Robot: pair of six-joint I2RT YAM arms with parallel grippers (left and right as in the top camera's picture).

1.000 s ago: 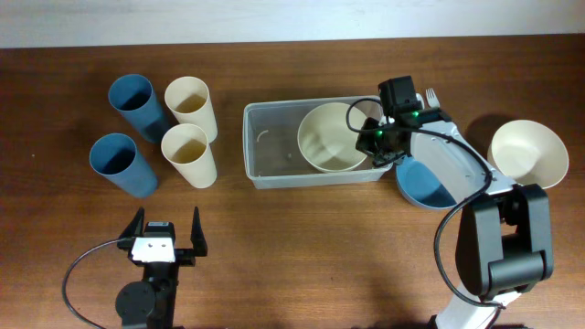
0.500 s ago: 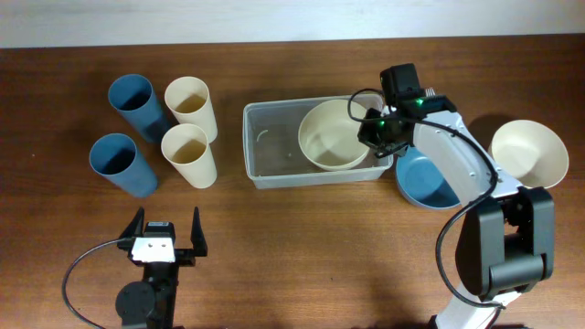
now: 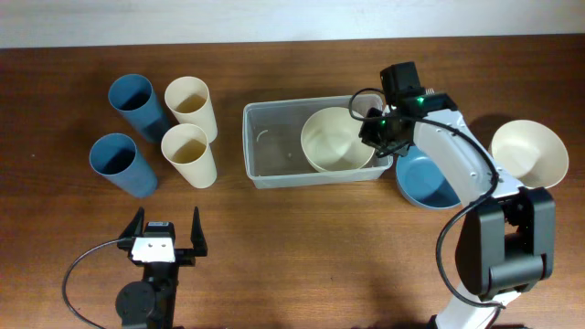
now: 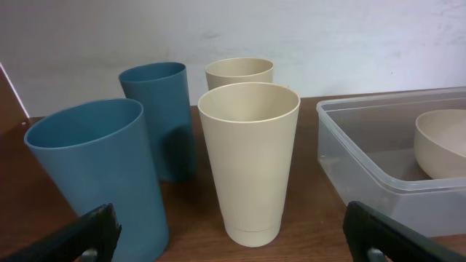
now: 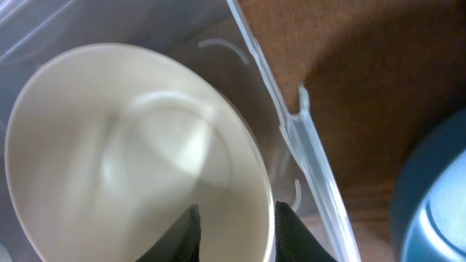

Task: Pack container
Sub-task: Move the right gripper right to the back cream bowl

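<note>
Overhead: the container (image 3: 265, 155) lies on the counter (image 3: 302, 256), with a cream bowl (image 3: 334, 142) in its right end. The right gripper (image 3: 373, 135) hangs over that end. Four cups (image 3: 189, 153) stand left of the container. A blue bowl (image 3: 422, 183) sits just right of it, and a second cream bowl (image 3: 528, 153) farther right. The left gripper (image 3: 167, 219), well in front of the container, is spread wide.

Left wrist: the cups stand left of the container.

Right wrist: the fingers (image 5: 191, 234) straddle the cream bowl's rim inside the container, parted, the inner one clear of the wall.
</note>
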